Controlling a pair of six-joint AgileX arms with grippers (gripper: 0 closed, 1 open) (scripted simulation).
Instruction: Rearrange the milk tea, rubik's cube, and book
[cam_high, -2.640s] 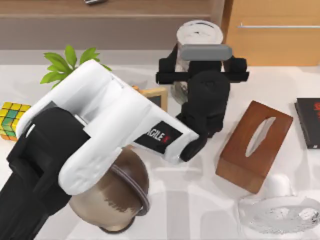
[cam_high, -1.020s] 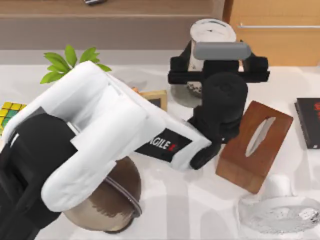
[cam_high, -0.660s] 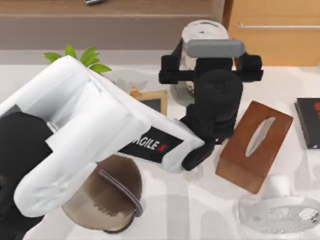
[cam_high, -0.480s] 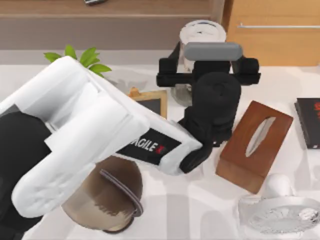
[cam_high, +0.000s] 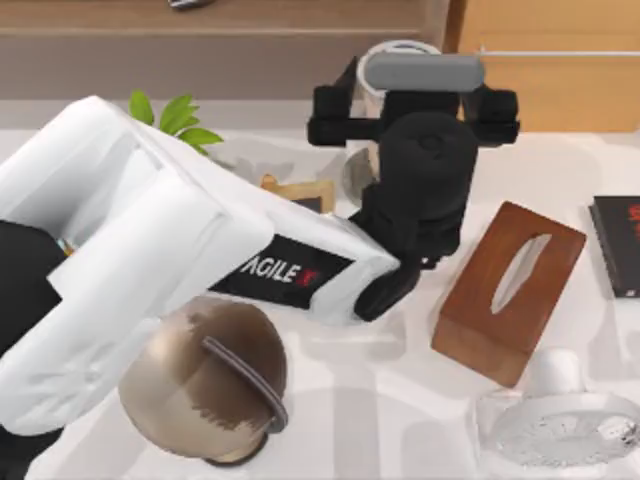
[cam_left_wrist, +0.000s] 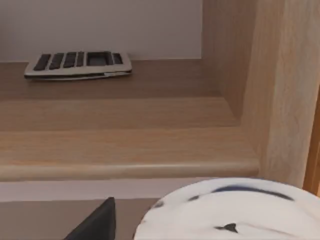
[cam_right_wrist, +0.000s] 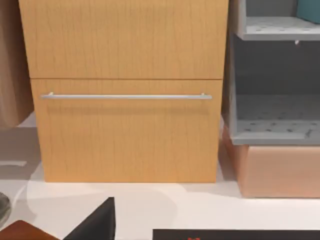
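Leaves of a green plant (cam_high: 175, 115) poke out at the back left of the table (cam_high: 400, 400), behind my left arm (cam_high: 150, 270), which stretches from the near left corner toward the middle. Below the arm sits a brown, shiny dome (cam_high: 205, 385) with a dark band. Further right, a small framed chalkboard (cam_high: 300, 190) peeks out from under the arm, and just beside it lies a grey coaster (cam_high: 355, 175), partly hidden.

The left gripper (cam_high: 412, 100) hangs at the back of the table, above and just behind the coaster, spread open around the milk tea (cam_high: 400, 48). The cup's white lid shows behind the gripper, against the wooden shelf (cam_high: 250, 60). In the left wrist view the lid (cam_left_wrist: 225, 210) lies just beside one dark finger (cam_left_wrist: 95, 225), and a grey calculator (cam_left_wrist: 77, 65) rests on the shelf behind.

Right of the gripper stands a wooden tissue box (cam_high: 510, 290), turned at an angle. A clear glass dish (cam_high: 560, 430) lies in front of it, and a black book (cam_high: 615, 245) with red marks sits at the right edge.

The right gripper (cam_right_wrist: 97, 225) is parked facing a wooden drawer (cam_right_wrist: 125, 130) with a metal handle, above the black book. I cannot tell whether it is spread or pressed together.
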